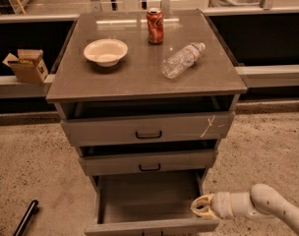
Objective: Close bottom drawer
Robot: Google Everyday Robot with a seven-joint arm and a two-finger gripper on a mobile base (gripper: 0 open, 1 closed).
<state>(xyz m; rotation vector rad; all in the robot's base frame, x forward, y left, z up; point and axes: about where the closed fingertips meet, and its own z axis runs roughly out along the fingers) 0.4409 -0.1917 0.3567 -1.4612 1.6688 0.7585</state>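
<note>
The bottom drawer (149, 200) of the grey cabinet is pulled far out, its empty inside showing. Its front panel (152, 226) lies at the bottom edge of the view, the handle cut off. My gripper (201, 208) reaches in from the lower right on a white arm. It sits at the drawer's right front corner, over the right side wall, fingers spread a little and holding nothing.
The middle drawer (149, 162) and the top drawer (148, 129) with a pale scratch stand slightly open. On the cabinet top (139, 77) are a bowl (105, 51), a red can (155, 25) and a lying plastic bottle (183, 59). A cardboard box (26, 65) stands left; a black rod (25, 217) lies on the floor.
</note>
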